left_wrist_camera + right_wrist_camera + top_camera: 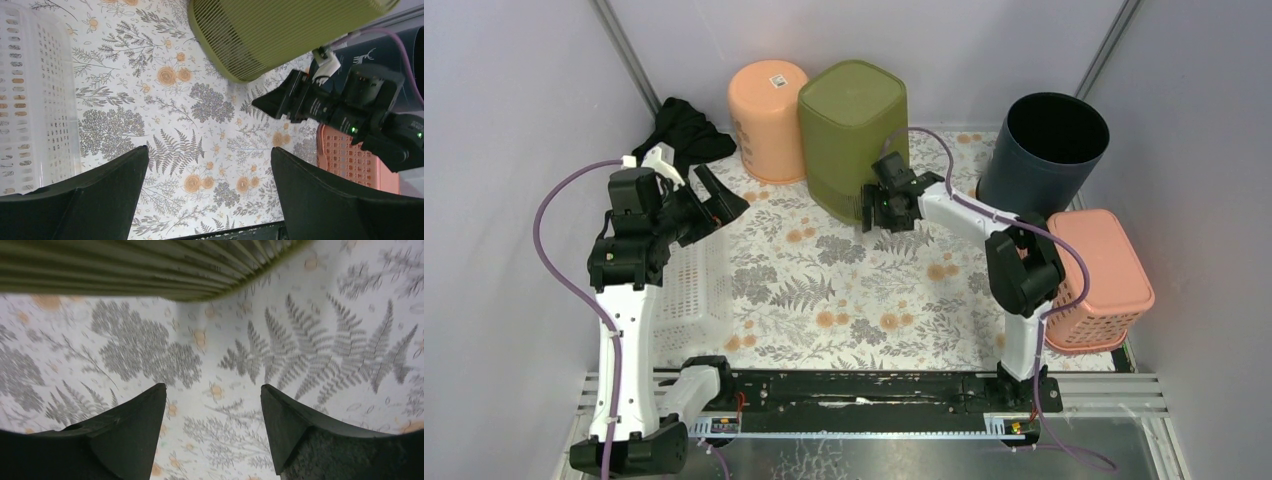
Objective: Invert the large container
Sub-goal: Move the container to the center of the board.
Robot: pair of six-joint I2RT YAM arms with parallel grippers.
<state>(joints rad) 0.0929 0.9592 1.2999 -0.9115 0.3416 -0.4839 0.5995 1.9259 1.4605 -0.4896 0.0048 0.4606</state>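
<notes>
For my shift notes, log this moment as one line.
olive container: bottom up | right end effector: open, empty, beside its lower rim | left end effector: open, empty, off to the side

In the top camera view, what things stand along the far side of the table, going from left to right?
black cloth → orange bucket → green container → dark bin

i see the large container (852, 135), an olive-green ribbed bin with rounded corners, standing at the back of the floral bench (824, 290), closed end up and rim down, just beside an orange bin (767, 120).
</notes>
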